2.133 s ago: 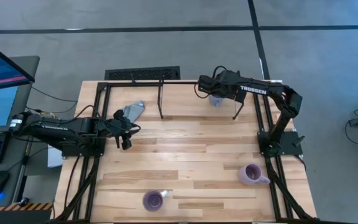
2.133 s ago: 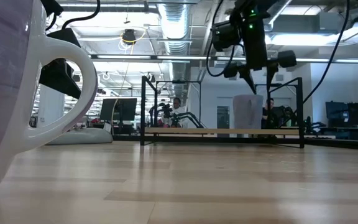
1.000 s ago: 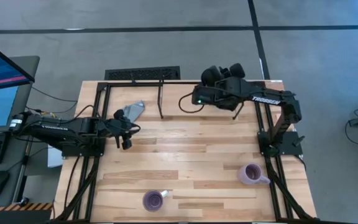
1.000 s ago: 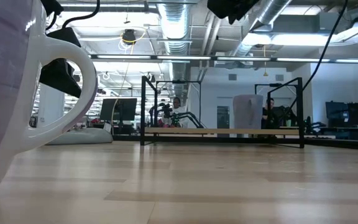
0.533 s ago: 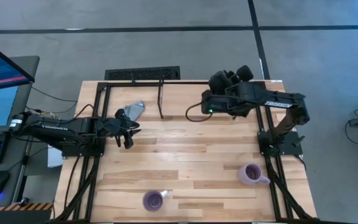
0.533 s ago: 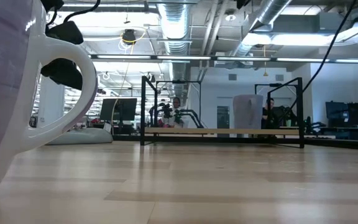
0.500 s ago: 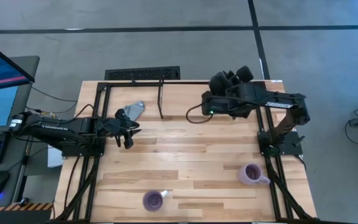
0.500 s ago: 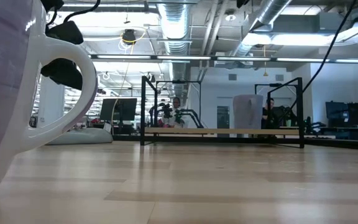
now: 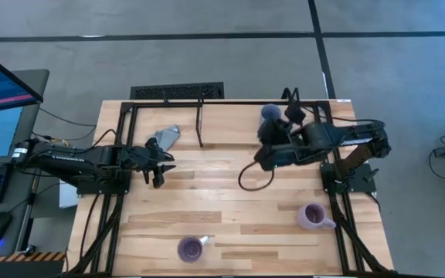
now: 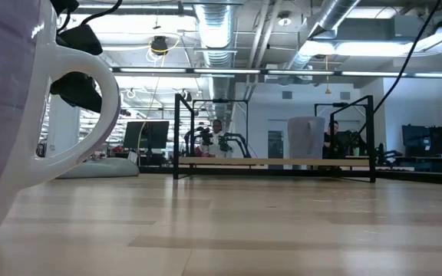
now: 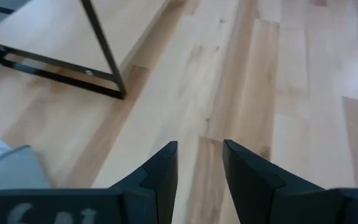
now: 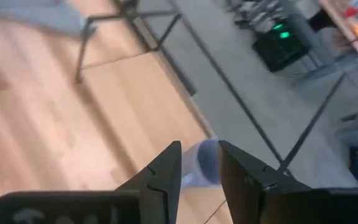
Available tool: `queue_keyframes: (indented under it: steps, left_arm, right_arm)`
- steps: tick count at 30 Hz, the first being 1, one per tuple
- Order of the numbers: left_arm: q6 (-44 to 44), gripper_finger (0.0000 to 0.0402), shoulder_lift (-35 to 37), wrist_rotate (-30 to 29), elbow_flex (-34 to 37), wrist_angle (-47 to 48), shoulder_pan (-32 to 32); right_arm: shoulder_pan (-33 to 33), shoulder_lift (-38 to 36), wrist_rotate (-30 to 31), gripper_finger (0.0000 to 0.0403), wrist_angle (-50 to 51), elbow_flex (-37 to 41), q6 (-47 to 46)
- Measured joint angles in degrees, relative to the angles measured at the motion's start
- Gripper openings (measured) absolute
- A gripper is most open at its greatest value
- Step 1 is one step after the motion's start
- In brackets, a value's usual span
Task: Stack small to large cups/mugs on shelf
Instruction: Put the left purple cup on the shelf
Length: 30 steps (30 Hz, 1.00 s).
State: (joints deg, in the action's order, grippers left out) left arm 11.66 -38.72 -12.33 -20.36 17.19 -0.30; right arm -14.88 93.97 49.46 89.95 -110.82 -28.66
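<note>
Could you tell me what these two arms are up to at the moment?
They are stacking mugs on the shelf by size. The blue-grey mug already stands on the shelf's right part. The right gripper is empty with its fingers a little apart, above the table near that mug. The purple mug and the lilac mug wait at the table's near edge. The left gripper waits open at the left, beside a grey wedge.

Grey concrete floor (image 9: 207, 54) with dark seams, exposed ceiling ducts (image 10: 213, 27), strip lights, possibly office workstations behind.
</note>
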Motion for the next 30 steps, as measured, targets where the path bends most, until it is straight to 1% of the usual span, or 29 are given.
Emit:
queue_keyframes:
  steps: [4, 7, 10, 16, 19, 23, 25, 26, 29, 30]
  left_arm:
    - [-0.02, 0.0119, 0.00, 1.65, 0.02, 0.01, -0.02]
    - [-0.02, 0.0119, 0.00, 1.61, 0.00, 0.01, -0.02]
    - [-0.04, 0.0119, 0.00, 1.59, 0.00, -0.15, -0.02]
    - [0.06, 0.0119, 0.00, 1.59, 0.01, -0.16, -0.02]
    - [3.32, 0.0119, 0.00, 1.59, 0.00, -0.53, -0.02]
    - [12.08, 0.0119, -0.01, 1.64, 0.00, -2.38, -0.02]
    - [15.91, 0.0119, 0.00, 3.57, 0.00, -3.03, 0.03]
    - [16.96, 0.0119, -0.01, 5.48, 0.00, -3.72, 0.03]
    - [17.98, 0.0119, -0.02, 13.87, 0.00, -7.77, -0.31]
    - [17.99, 0.0119, -0.02, 15.76, 0.00, -9.66, -0.75]
  right_arm:
    - [-2.98, -0.51, -0.39, 0.0124, -0.01, 5.09, -4.32]
    - [-5.99, -2.65, 0.91, 0.0124, -0.03, 10.97, -8.47]
    - [-9.65, -5.79, 2.32, 0.0124, 0.05, 17.92, -14.57]
    - [-17.68, -14.31, 9.53, 0.0124, -1.44, 32.78, -29.42]
    - [-21.58, -18.21, 12.70, 0.0124, -4.28, 40.22, -35.65]
    - [-25.33, -22.12, 17.21, 0.0124, -6.93, 47.97, -43.06]
    - [-25.97, -23.24, 18.55, 0.0124, -7.13, 50.17, -46.04]
    - [-25.94, -23.70, 18.95, 0.0124, -7.05, 50.95, -46.89]
    - [-25.54, -24.43, 20.46, 0.0124, -7.13, 52.28, -47.85]
    - [-25.34, -24.52, 21.05, 0.0124, -7.09, 52.52, -47.85]
